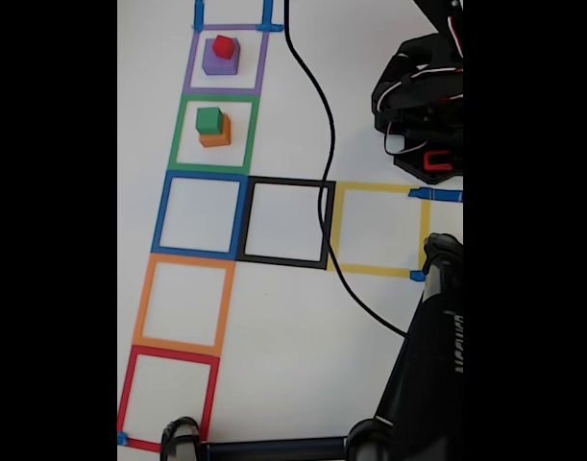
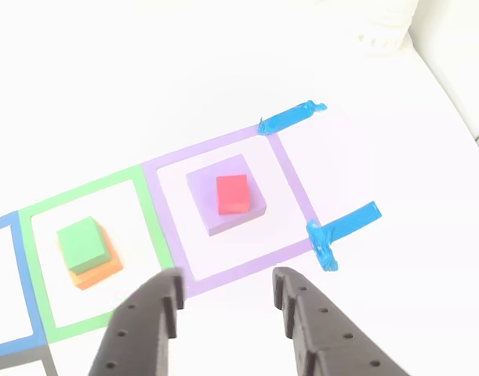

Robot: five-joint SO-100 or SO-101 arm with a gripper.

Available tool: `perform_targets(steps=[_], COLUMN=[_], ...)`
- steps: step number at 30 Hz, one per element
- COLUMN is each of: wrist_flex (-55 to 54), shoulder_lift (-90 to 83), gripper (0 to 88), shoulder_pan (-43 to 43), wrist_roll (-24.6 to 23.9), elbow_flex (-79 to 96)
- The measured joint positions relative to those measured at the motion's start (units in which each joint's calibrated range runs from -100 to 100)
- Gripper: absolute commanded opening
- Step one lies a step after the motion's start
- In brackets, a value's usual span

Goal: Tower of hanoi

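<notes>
- While the gripper [image 2: 225, 301] hangs with jaws spread and nothing held, the red cube [image 2: 232, 193] sits on the purple block [image 2: 214, 218] near the tabletop's far edge.
- Beside it, the green cube [image 2: 82, 243] tops the orange block [image 2: 98, 272].

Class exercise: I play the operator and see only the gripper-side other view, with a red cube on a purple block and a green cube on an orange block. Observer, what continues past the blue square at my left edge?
Observer: In the fixed view, the column goes on below the blue square with an orange square, then a red square.
Operator: Does anything branch off sideways?
Observer: Yes. A black square adjoins the blue one on its right in the fixed view, and a yellow square follows it.
Operator: Is anything lying across those?
Observer: A black cable runs down the table and crosses where the black and yellow squares meet.
</notes>
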Motion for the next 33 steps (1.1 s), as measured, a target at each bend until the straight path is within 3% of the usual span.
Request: perform_targets(steps=[5,16,22,33], wrist_flex=[-15.48,-63.12,-85.21,-109.39], shoulder_lift=[-4.22,1.77,12.49,32.76], gripper=[23.8,27.3,28.7,28.1], shoulder_pan=[3.16,2.46,2.69,5.97], wrist_roll=[-0.36,0.0,0.0,-0.18], elbow_flex=[19.83,52.41,59.23,61.09])
